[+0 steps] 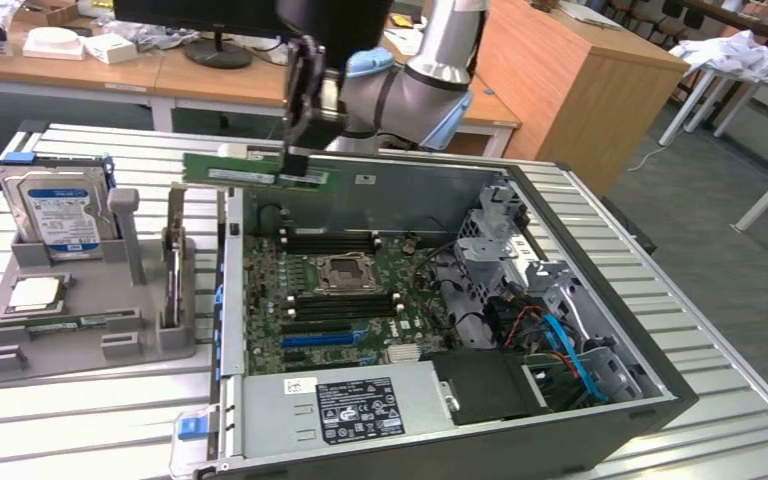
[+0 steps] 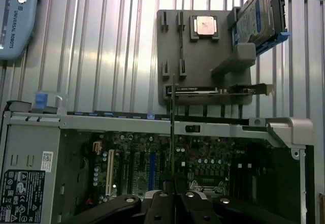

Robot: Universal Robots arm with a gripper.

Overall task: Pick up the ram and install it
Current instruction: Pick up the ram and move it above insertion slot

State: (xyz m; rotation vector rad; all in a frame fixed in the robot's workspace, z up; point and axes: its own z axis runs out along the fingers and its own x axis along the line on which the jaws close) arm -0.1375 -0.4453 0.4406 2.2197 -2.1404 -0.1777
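Slatted metal tabletop holds an open black computer case; above its rim our gripper pinches the thin green ram stick. Mid-carry, we judge: seating needs alignment with a black memory slot.

The arm points its gripper downward, fingers pinching the ram.

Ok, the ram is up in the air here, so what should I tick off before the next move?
1. Grip: the tool is shut on the ram, off-centre. Ok.
2. Ram clear of the grey holder: ok.
3. Ram held level: roughly horizontal in the exterior view. Ok.
4. Case open, motherboard exposed: ok.
5. Ram lined up over the memory slots: cannot tell.
6. Slot latches open: cannot tell.
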